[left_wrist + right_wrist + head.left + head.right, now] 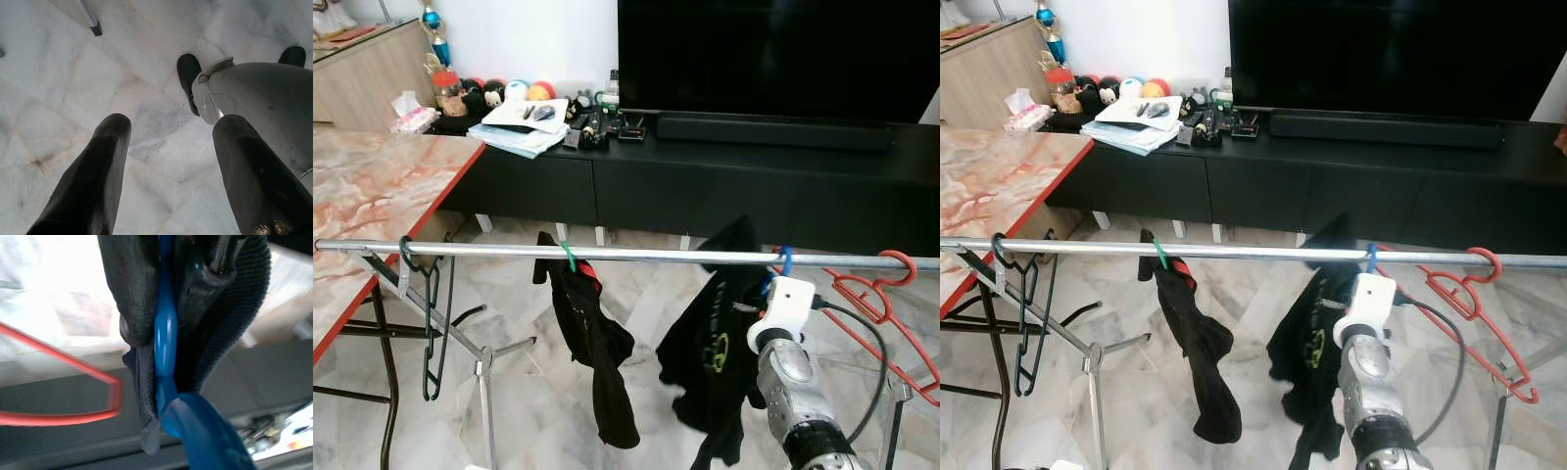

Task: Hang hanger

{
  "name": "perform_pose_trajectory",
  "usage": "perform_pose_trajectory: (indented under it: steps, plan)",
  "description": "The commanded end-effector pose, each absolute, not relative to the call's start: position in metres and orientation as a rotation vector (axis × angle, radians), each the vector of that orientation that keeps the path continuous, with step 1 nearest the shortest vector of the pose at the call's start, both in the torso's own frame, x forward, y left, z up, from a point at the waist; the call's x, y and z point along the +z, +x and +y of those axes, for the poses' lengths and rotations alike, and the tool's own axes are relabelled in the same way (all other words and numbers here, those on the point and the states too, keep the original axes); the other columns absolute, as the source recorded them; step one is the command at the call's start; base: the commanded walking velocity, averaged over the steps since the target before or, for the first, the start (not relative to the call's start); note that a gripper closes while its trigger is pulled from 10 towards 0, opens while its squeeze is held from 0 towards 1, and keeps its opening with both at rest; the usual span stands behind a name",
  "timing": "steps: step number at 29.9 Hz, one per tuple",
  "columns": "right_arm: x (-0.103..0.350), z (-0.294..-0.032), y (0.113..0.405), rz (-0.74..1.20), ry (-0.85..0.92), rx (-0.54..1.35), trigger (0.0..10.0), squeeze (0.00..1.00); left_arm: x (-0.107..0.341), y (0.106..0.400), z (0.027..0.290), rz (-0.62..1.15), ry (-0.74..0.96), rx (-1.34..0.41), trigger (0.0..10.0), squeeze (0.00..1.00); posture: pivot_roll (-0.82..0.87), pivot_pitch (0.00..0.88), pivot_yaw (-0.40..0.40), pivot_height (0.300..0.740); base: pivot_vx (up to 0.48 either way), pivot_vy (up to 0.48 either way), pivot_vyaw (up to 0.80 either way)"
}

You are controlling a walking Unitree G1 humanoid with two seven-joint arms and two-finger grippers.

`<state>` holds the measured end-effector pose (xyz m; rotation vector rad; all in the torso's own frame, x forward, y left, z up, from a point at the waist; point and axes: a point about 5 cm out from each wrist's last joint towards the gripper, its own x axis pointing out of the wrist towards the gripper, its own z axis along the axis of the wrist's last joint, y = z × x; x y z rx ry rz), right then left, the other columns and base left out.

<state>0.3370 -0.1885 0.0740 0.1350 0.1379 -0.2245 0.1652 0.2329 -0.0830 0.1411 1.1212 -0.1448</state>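
Note:
A silver clothes rail (636, 255) runs across in front of me. A blue hanger's hook (784, 259) sits over the rail, carrying a black shirt (710, 343). My right arm (788, 313) reaches up just below that hook. In the right wrist view, the right gripper (165, 338) is shut on the blue hanger (166, 357), with black cloth bunched around the fingers (132, 293). My left gripper (166, 161) hangs down over the marble floor, open and holding nothing.
On the rail also hang a black garment (592, 343) on a green hanger, a bare black hanger (431, 323) at the left and a red hanger (881, 304) at the right. A marble table (372, 196) stands left; a black TV console (724, 176) lies behind.

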Motion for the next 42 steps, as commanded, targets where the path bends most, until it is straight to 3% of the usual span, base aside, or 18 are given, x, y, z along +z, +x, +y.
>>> perform_pose_trajectory:
  steps: [1, 9, 23, 31, 36, 38, 42]
  plan:
    - [0.075, -0.187, 0.332, 0.109, 0.139, -0.269, 0.0, 0.0, -0.085, 0.158, 0.238, 1.153, 0.152, -0.142, 10.0, 0.0, 0.07, 0.061, 0.05, 0.74, 0.0, 0.0, 0.0]
    - [0.061, -0.18, 0.306, 0.111, 0.131, -0.318, 0.0, 0.0, -0.085, 0.157, 0.24, 1.156, 0.157, -0.147, 10.0, 0.0, 0.07, 0.059, 0.056, 0.74, 0.0, 0.0, 0.0]
    - [0.056, -0.181, 0.29, 0.143, 0.074, -0.333, 0.0, 0.0, -0.084, 0.158, 0.24, 1.154, 0.164, -0.154, 10.0, 0.0, 0.06, 0.054, 0.058, 0.74, 0.0, 0.0, 0.0]
    - [0.062, -0.181, 0.296, 0.127, 0.053, -0.291, 0.0, 0.0, -0.084, 0.158, 0.24, 1.152, 0.163, -0.152, 10.0, 0.0, 0.06, 0.052, 0.057, 0.74, 0.0, 0.0, 0.0]
    - [0.074, -0.18, 0.309, 0.103, 0.032, -0.251, 0.0, 0.0, -0.084, 0.158, 0.24, 1.15, 0.161, -0.15, 10.0, 0.0, 0.06, 0.052, 0.057, 0.74, 0.0, 0.0, 0.0]
    - [0.079, -0.173, 0.328, 0.162, 0.005, -0.188, 0.0, 0.0, -0.084, 0.159, 0.24, 1.148, 0.159, -0.149, 10.0, 0.0, 0.06, 0.05, 0.061, 0.74, 0.0, 0.0, 0.0]
    - [0.079, -0.173, 0.328, 0.162, 0.005, -0.188, 0.0, 0.0, -0.084, 0.159, 0.24, 1.148, 0.159, -0.149, 10.0, 0.0, 0.06, 0.05, 0.061, 0.74, 0.0, 0.0, 0.0]
